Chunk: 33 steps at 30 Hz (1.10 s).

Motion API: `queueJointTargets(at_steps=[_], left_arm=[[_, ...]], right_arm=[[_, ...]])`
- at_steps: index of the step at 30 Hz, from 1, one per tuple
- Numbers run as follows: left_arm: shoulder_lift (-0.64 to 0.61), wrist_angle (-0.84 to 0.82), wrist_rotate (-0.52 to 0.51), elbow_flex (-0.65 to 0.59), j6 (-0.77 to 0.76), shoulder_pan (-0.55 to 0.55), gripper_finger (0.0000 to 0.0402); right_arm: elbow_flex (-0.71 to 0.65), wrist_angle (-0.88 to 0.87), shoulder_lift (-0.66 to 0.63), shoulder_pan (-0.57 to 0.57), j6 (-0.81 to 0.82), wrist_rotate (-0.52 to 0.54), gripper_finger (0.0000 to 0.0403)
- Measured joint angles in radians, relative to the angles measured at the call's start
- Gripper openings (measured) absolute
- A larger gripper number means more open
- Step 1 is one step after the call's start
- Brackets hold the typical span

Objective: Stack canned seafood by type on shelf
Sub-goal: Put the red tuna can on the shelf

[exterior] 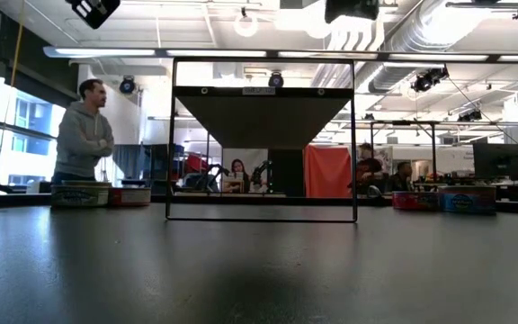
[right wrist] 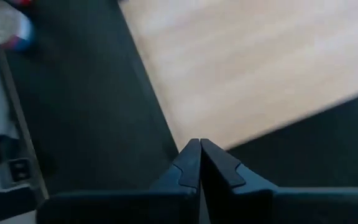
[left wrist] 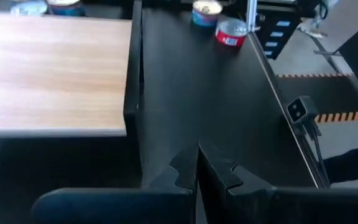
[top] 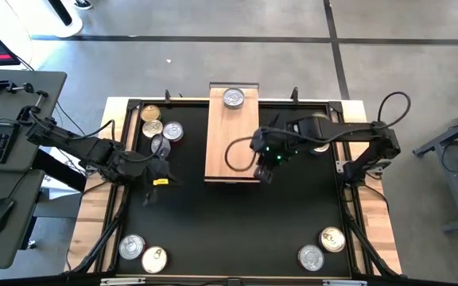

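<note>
I see one tin on the shelf's far end; both the right gripper and left gripper flank its near end, closed, empty.

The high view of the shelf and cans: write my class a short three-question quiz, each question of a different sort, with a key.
1. True or false: the shelf holds four cans.
2. Multiple choice: the right gripper is A) shut on a can, B) shut and empty, C) wide open.
3. Fill in: at the table's near edge, each corner of the black mat has ___ cans.

Key: 1 false, only one can sits at its far end. 2 B; the left gripper is likewise shut and empty. 3 two.
</note>
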Motion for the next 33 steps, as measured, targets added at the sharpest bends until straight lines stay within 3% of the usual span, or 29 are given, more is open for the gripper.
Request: queueJointTargets(at_steps=[6,11,16,21,26,33], left_arm=[[0.0,0.005,-0.104,0.0,-0.148,0.001,0.0],[0.006,0.016,-0.141,0.0,-0.197,0.002,0.0],[0.006,0.015,-0.151,0.0,-0.241,0.002,0.0],[0.006,0.015,-0.167,0.0,-0.282,0.002,0.0],[0.007,0.015,-0.238,0.0,-0.287,0.002,0.0],[0.024,0.014,-0.278,0.0,-0.287,0.002,0.0]], right_arm=[[-0.001,-0.158,-0.037,0.009,0.071,0.176,0.0],[-0.032,-0.253,-0.079,-0.086,0.113,0.211,0.0],[-0.279,-0.122,-0.191,-0.232,0.043,0.064,0.0],[-0.528,-0.016,-0.347,-0.318,0.054,-0.007,0.0],[-0.675,0.1,-0.475,-0.276,0.127,-0.13,0.0],[-0.745,0.168,-0.542,-0.09,0.253,-0.179,0.0]])
